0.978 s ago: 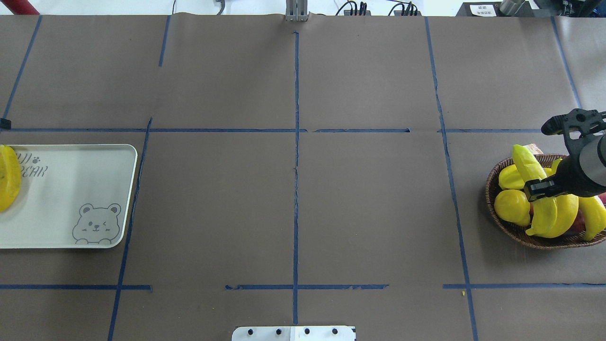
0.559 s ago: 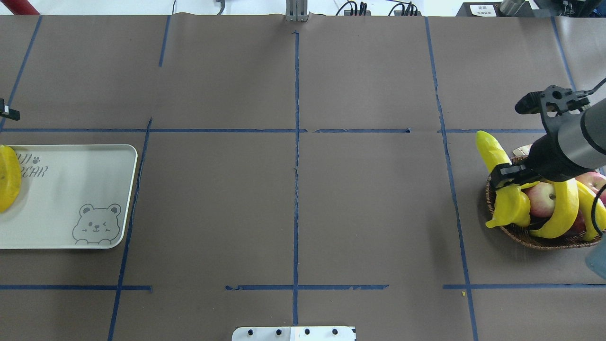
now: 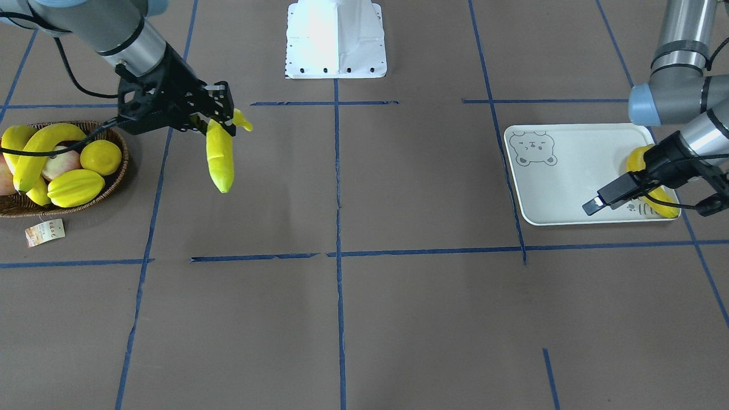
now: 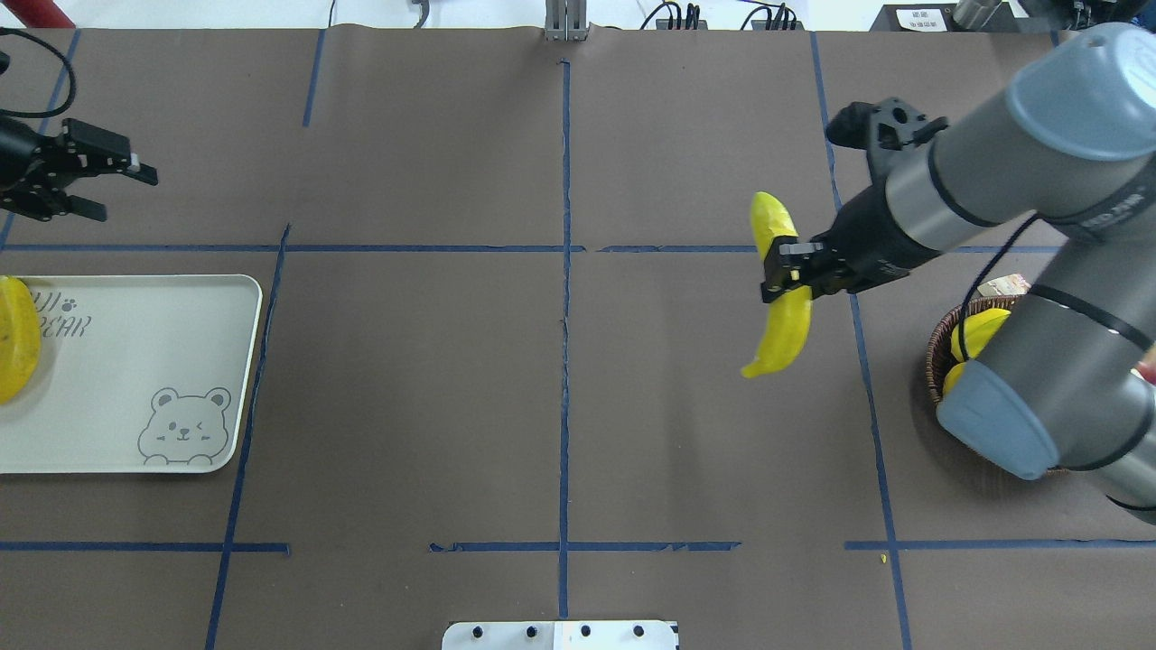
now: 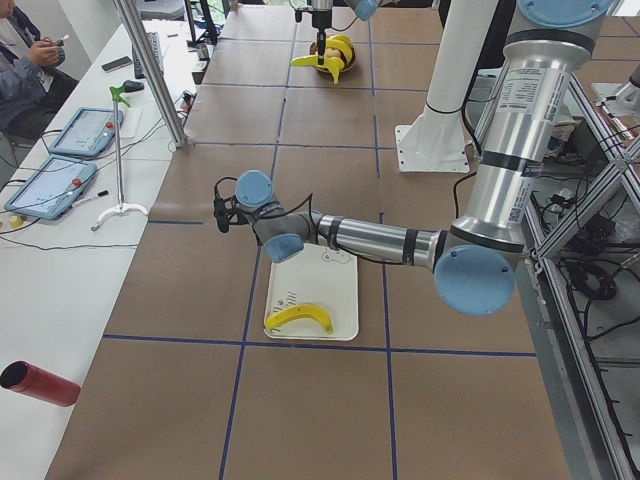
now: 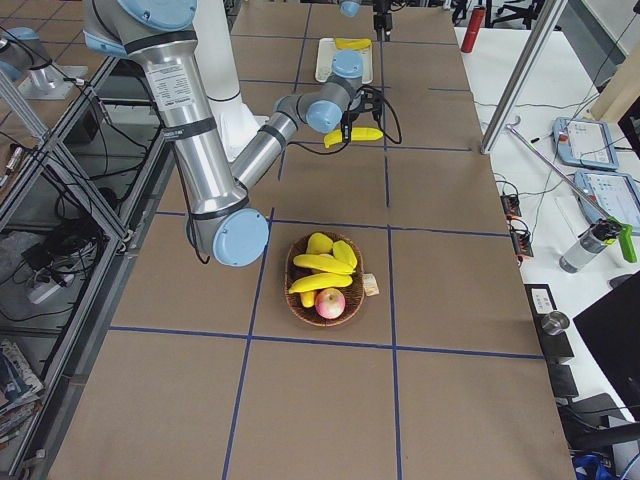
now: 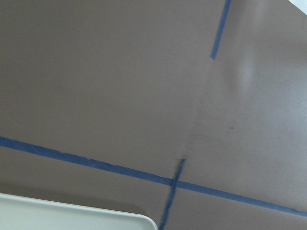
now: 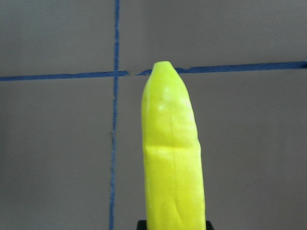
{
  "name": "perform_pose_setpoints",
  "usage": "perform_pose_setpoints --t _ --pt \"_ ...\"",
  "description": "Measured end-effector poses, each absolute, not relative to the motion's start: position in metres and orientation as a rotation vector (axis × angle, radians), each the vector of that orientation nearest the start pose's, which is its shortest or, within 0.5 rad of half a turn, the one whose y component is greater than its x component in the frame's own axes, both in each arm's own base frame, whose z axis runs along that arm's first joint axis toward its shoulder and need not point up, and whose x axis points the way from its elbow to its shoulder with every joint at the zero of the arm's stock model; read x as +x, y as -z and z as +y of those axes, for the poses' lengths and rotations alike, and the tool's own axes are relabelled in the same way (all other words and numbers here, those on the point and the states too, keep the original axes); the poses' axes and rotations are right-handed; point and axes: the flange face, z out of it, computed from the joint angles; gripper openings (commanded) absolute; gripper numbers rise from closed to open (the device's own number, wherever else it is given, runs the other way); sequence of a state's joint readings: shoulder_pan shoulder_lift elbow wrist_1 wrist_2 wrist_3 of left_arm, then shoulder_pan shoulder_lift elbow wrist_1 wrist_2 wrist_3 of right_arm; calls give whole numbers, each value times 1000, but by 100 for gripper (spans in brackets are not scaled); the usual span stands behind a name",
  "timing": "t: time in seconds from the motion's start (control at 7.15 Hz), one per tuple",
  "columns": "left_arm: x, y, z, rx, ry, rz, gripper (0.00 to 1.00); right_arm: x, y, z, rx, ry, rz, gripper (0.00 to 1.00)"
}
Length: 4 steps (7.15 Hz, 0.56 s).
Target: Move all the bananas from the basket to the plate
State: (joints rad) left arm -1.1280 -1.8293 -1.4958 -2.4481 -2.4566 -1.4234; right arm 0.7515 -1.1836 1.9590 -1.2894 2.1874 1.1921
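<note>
My right gripper is shut on a yellow banana and holds it in the air to the left of the basket; the banana also fills the right wrist view. The dark wicker basket holds more bananas. In the overhead view my right arm hides most of the basket. The pale plate lies at the far left with one banana on its left end. My left gripper is open and empty, raised beyond the plate's far edge.
The basket also holds a lemon, a starfruit and an apple. A paper tag lies beside the basket. Blue tape lines cross the brown table cover. The robot's white base stands at the table's near middle.
My right gripper has lifted the banana out of the basket and carried it left, past the tape line. My left gripper has come into the overhead view, above the plate's far side.
</note>
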Motion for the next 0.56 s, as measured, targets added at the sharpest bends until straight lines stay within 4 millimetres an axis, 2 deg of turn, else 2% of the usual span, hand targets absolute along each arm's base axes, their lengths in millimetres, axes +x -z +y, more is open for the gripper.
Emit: perform_pose_setpoints --t 0.28,0.56 --pt "271 -364 -557 -142 380 1340 100 -421 -236 -426 131 -66 -1313 0" --pt "330 -287 -550 -173 381 1407 100 -475 -217 -417 166 -121 -1390 1"
